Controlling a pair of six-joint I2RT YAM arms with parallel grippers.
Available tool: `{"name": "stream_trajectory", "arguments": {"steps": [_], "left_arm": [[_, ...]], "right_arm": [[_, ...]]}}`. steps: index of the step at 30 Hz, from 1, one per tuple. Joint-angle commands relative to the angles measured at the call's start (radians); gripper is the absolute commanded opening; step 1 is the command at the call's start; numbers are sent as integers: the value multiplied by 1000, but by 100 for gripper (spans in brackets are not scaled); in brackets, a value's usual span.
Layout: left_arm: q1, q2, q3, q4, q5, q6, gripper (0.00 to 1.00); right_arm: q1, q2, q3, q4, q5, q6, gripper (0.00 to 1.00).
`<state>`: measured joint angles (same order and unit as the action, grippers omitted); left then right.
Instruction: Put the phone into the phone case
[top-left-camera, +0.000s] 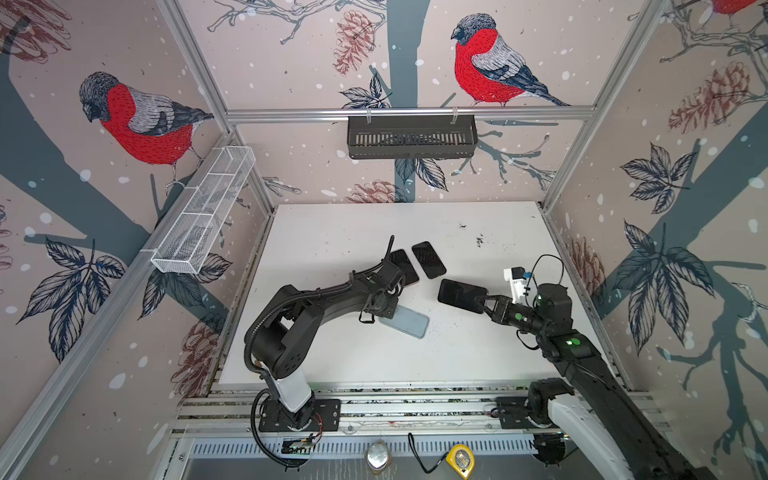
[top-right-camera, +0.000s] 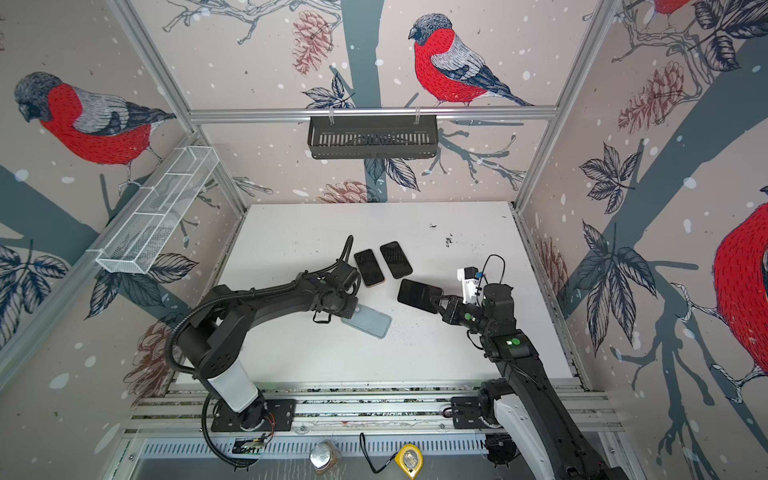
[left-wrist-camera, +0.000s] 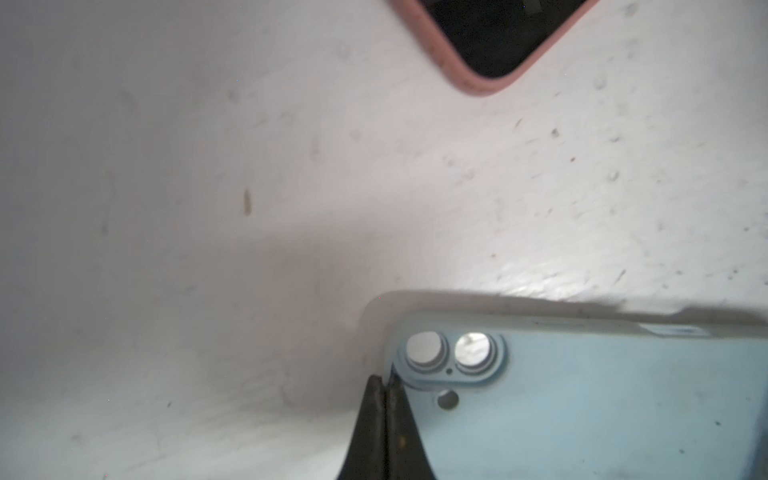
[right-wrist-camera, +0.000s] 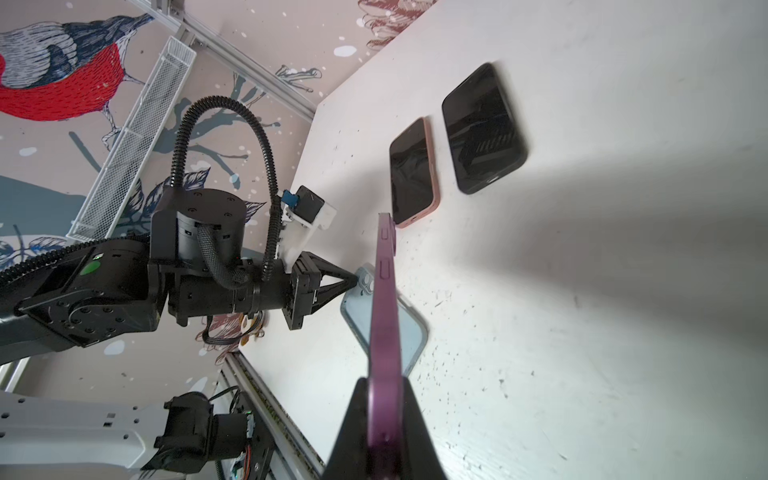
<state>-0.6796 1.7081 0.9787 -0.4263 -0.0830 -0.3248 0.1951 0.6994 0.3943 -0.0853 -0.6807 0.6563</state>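
White wire basket (top-left-camera: 203, 208), black slotted tray (top-left-camera: 411, 139), yellow tape measure (top-left-camera: 460, 459)

Closed in on three sides by pale pink wallpaper (top-left-camera: 270, 83) printed with red-breasted bullfinches (top-left-camera: 486, 62), pine cones (top-left-camera: 353, 41), dark leaves and grey-blue branches. Framed with aluminium rails (top-left-camera: 291, 115) at the corners and across the back. Hung from the back rail, a black slotted basket (top-left-camera: 411, 139); along the left rail, a white wire-mesh basket (top-left-camera: 203, 212). Underneath, a white tabletop (top-left-camera: 353, 353), scuffed and speckled dark. Bright, even light, soft shadows.
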Motion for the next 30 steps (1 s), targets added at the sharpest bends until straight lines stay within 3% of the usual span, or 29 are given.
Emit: {"name": "stream_trajectory", "arguments": {"steps": [1, 7, 13, 17, 22, 30], "left_arm": [[15, -67, -62, -26, 7, -97, 4], [16, -178, -190, 45, 88, -191, 25], [27, -287, -264, 119, 181, -219, 37], [89, -345, -310, 178, 241, -177, 38], [162, -380, -360, 299, 365, -176, 38], [174, -314, -374, 350, 379, -196, 40]], "right_arm": [[70, 22, -19, 176, 14, 76, 1], [217, 139, 48, 190, 79, 54, 1], [301, 272, 125, 148, 136, 55, 1], [346, 359, 169, 118, 153, 83, 0], [378, 454, 133, 278, 89, 246, 0], [413, 549, 140, 335, 43, 334, 0]]}}
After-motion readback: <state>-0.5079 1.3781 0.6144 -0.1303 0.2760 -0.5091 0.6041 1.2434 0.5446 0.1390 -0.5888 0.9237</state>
